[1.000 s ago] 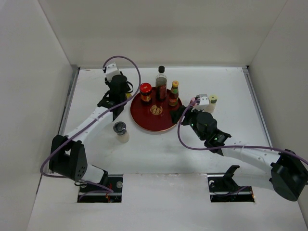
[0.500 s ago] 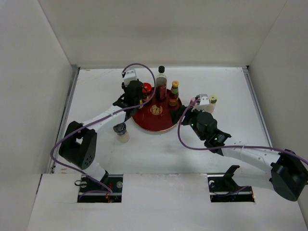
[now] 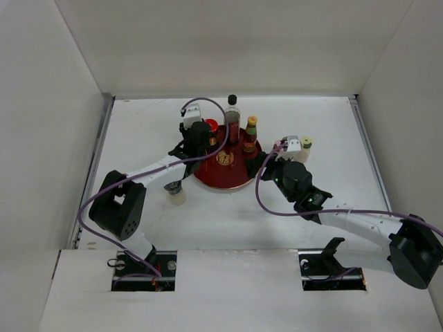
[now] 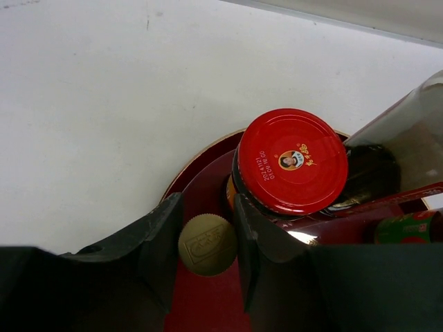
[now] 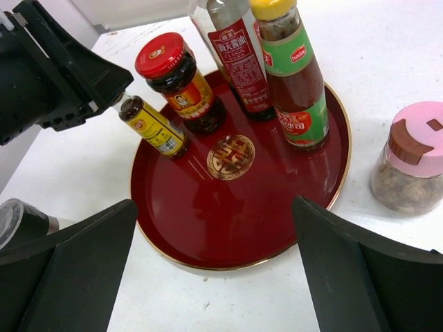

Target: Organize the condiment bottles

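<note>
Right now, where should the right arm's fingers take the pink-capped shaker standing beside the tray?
Grip the pink-capped shaker on its round body just under the cap, probably coming from the side away from the tray: it stands upright, apart from the rim.

My left arm (image 3: 149, 169) reaches forward, its pincer (image 4: 205, 242) clamped on the small yellow-labelled bottle (image 5: 154, 126). My right arm (image 3: 353, 221) angles inward to the left, pincer (image 5: 214, 263) spread wide, holding nothing.
</note>
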{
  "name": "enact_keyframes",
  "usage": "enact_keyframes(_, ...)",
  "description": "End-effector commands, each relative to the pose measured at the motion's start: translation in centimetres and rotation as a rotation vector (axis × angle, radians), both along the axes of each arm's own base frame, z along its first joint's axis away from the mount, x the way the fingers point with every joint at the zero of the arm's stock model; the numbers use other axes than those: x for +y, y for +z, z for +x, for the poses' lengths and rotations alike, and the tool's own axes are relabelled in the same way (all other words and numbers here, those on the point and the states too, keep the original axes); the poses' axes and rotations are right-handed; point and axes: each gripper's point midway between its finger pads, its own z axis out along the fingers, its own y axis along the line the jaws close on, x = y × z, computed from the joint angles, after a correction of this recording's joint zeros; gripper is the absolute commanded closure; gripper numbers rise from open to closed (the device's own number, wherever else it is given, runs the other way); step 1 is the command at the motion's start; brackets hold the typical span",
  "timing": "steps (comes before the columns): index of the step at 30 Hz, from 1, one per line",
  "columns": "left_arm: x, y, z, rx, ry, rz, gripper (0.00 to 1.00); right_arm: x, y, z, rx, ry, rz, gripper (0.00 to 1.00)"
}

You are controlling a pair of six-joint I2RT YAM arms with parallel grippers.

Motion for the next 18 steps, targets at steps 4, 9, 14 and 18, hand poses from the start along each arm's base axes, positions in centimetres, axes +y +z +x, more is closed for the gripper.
enact_keyframes(4,0.0,2.2,-0.1,-0.071,0.009,0.010,0.54,0.2,1.1,0.3,-0.035,0.003,0.045,0.00)
enact_keyframes(9,-0.2,3.0,-0.5,-0.096,0.004,-0.002,0.32,0.3,1.1,0.3,-0.034,0.003,0.043,0.00)
enact_keyframes(14,0.3,6.5,-1.8,-0.164,-0.003,-0.042,0.30,0.5,1.0,0.3,-0.032,0.006,0.040,0.00)
enact_keyframes(18,1.8,8.3,-4.1,-0.198,-0.004,-0.070,0.30,0.5,0.9,0.3,-0.029,0.006,0.040,0.00)
